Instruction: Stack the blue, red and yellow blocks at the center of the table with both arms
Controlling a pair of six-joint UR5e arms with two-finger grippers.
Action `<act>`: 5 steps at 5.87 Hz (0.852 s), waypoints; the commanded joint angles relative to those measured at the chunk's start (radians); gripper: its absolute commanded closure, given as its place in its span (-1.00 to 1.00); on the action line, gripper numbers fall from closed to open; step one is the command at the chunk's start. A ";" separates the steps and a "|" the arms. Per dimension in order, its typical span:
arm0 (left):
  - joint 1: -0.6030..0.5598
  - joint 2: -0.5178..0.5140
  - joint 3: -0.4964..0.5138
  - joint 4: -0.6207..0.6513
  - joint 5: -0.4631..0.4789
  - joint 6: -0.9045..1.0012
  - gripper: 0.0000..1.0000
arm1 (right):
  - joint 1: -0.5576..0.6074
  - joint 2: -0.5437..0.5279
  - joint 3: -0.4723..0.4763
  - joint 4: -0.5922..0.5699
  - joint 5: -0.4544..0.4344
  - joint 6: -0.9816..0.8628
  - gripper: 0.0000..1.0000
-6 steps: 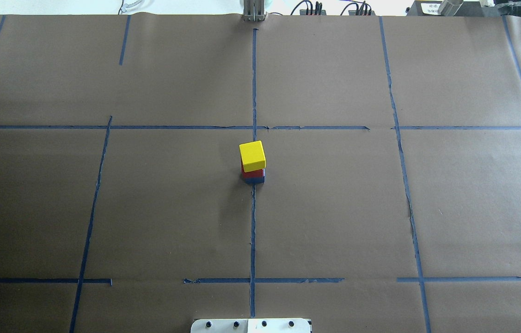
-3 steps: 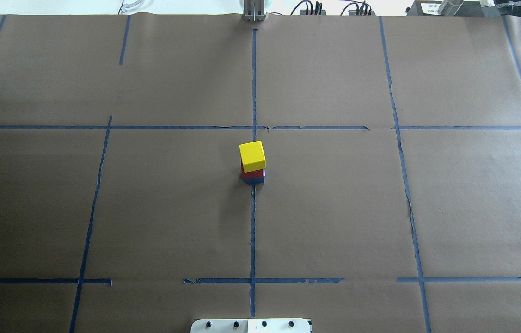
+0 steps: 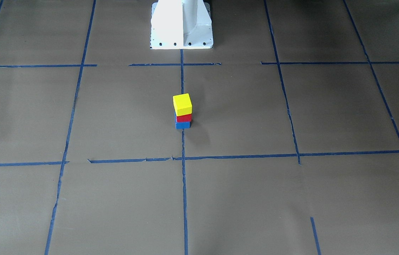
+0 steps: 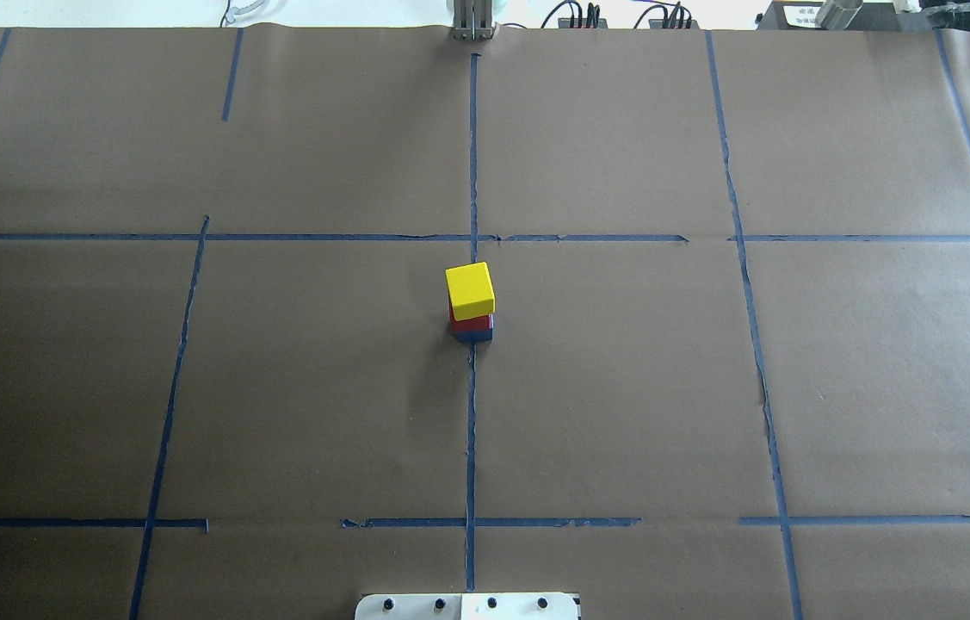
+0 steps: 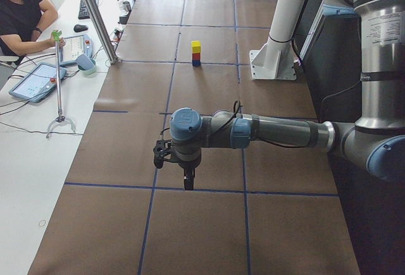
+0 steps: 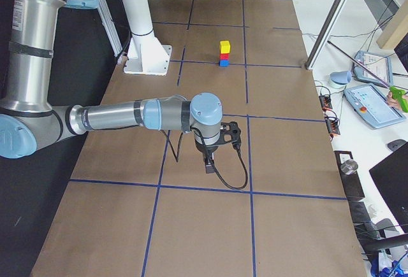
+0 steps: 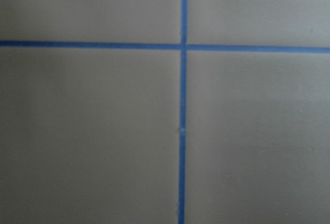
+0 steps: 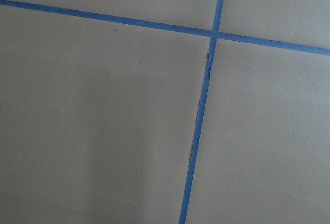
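The left gripper (image 5: 188,183) hangs over the paper-covered table (image 4: 278,387), far left of the stack; I cannot tell its finger opening. At centre, the yellow block (image 3: 182,104) tops the red block (image 3: 183,118), which sits on the blue block (image 3: 182,124). The right gripper (image 6: 208,165) hangs far right, its opening likewise unclear.

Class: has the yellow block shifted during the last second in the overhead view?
No. The yellow block sits exactly as before, just below the tape crossing.

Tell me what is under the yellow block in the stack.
The yellow block rests on the red block, which rests on the blue block at the bottom. Only their side faces show; their tops are mostly covered.
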 commanded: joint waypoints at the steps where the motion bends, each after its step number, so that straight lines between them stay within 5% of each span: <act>1: 0.000 0.063 -0.027 -0.011 -0.001 0.002 -1.00 | 0.000 0.000 0.008 0.004 0.008 0.005 -1.00; 5: 0.007 0.054 -0.010 -0.063 0.005 0.001 -1.00 | -0.002 0.002 -0.017 -0.006 -0.009 -0.001 -1.00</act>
